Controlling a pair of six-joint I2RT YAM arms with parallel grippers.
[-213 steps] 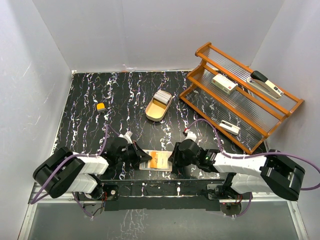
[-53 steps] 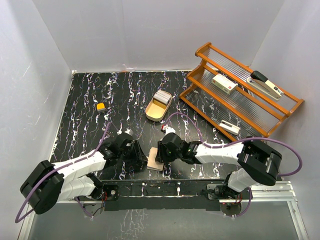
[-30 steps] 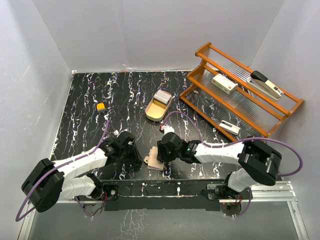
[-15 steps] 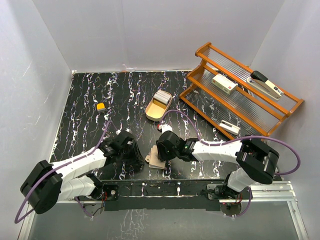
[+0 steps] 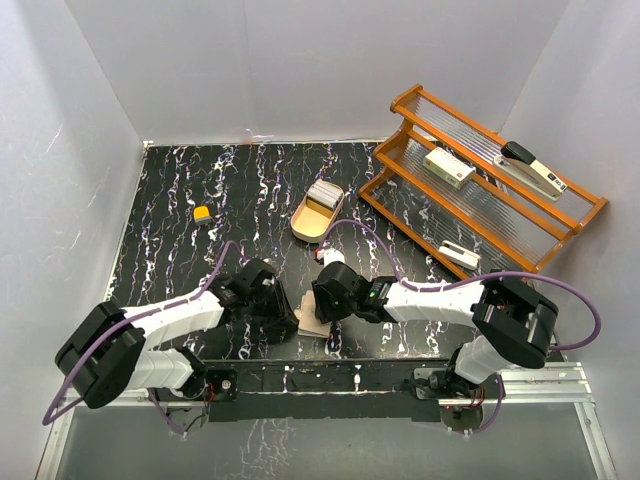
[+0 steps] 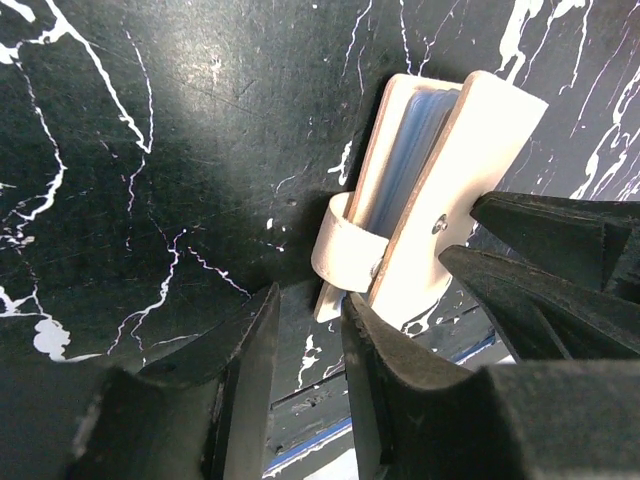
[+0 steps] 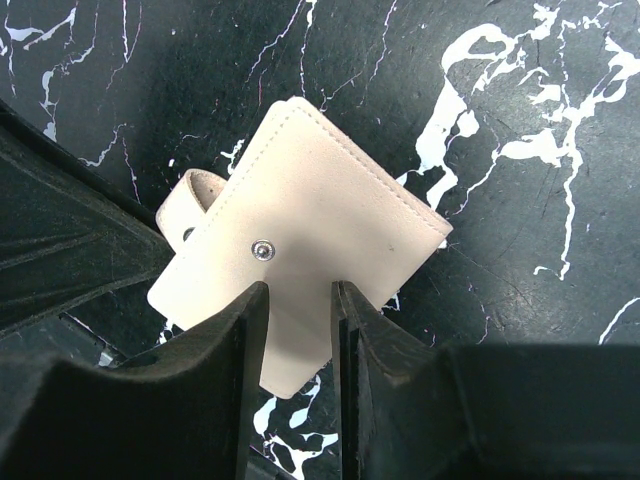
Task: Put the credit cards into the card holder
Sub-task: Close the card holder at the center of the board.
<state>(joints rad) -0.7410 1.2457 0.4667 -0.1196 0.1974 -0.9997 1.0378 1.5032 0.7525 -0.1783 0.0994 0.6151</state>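
- Resting against the card holder's cover, right gripper (image 7: 298, 330) — jaws near-closed, a narrow gap showing, nothing between them.
- Left gripper (image 6: 305, 345) likewise near-closed and empty, tips just beside the closure tab (image 6: 348, 252).
- Holder folded at the table's (image 5: 180, 180) near edge, between both claws — right one nearer.
- Credit cards (image 6: 405, 160) edge-on inside.

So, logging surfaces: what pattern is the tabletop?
Black with white marble veins, clearest from the top camera.
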